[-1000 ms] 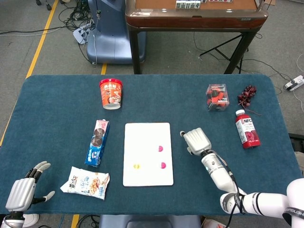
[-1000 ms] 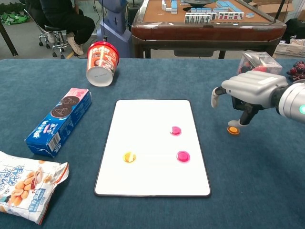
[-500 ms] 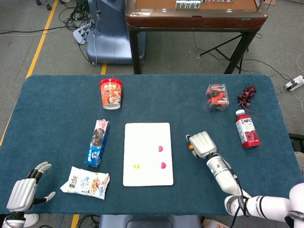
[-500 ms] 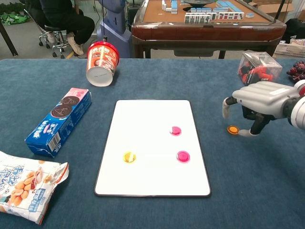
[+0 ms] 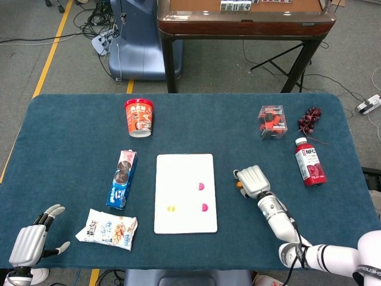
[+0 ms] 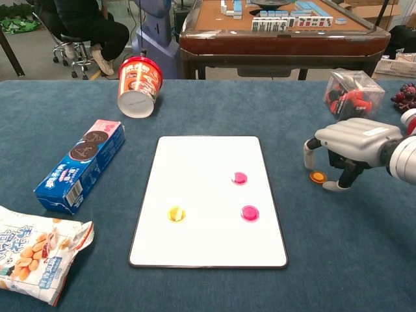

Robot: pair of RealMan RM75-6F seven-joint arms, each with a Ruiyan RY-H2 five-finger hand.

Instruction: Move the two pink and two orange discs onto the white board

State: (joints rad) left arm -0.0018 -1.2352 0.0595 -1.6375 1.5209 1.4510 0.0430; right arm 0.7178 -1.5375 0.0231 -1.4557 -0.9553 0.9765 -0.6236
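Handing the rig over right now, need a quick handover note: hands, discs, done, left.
Right hand: arched over the last orange disc on the cloth right of the board, fingertips down around it; whether it has a grip on the disc cannot be told.
Left hand: open, idle at the near left edge of the table, holding nothing.
Done: both pink discs and one orange disc lie on the board.
Left: pick up the last orange disc and set it on the board.
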